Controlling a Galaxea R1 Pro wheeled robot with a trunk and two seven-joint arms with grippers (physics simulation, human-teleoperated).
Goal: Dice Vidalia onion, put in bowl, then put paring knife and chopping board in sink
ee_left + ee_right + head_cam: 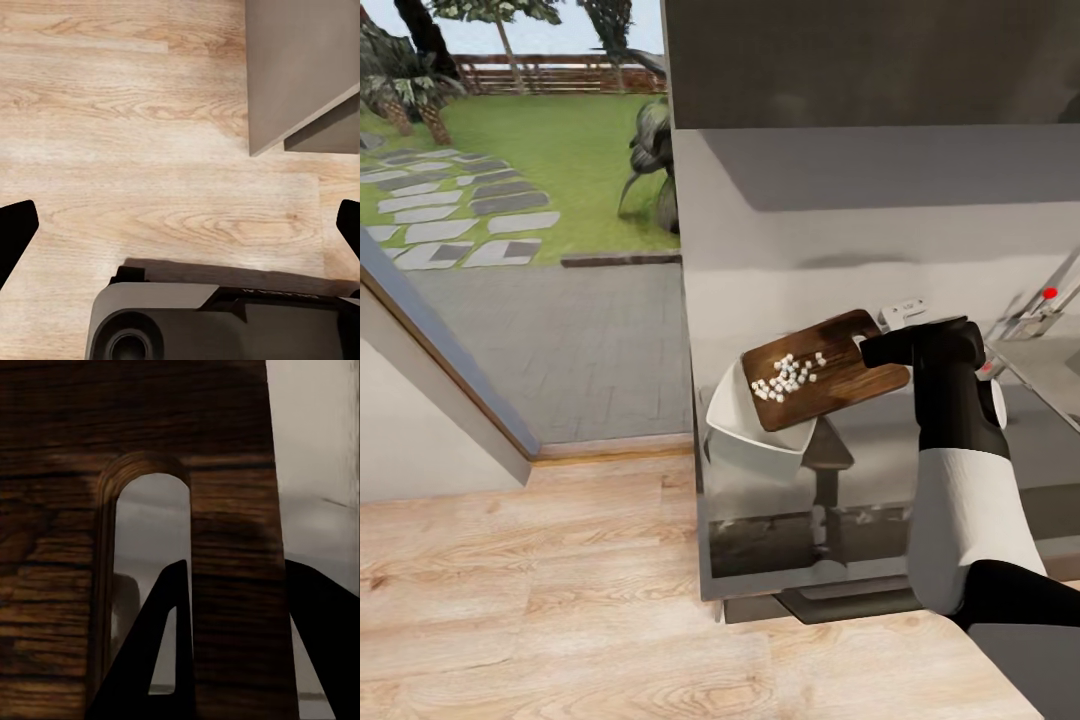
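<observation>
Wooden chopping board point(826, 368), brown with rounded corners, lifted off the countertop point(960, 440) and tilted, low end dipping toward the bowl point(752, 432). Small white cubes of diced onion point(788, 375) gathered toward the low end of the board's top face, none visibly in the bowl. Low corner of the board overlapping the bowl's rim, hiding part of its hollow; touching or just above, cannot tell. Bowl white and squarish, sitting at the left end of the countertop, well back from the front edge.

High end of the board pinched by the right gripper point(882, 350), black fingers closed on the edge beside the slot hole. Seen up close from the right wrist: dark wood grain of the board point(225, 585), the arched slot hole, one black finger point(161, 660) showing through the slot and the other on the outer side of the board's edge.

Behind the right arm, chrome tap point(1032, 310) with red knob at the back of the countertop, near the grey wall panel; sink basin mostly out of frame.

Left gripper point(180, 225) spread wide, black fingertips point(15, 229) at opposite sides of the wrist view, nothing between them, hanging over light wood floor point(150, 150) beside a grey cabinet corner point(300, 67).
</observation>
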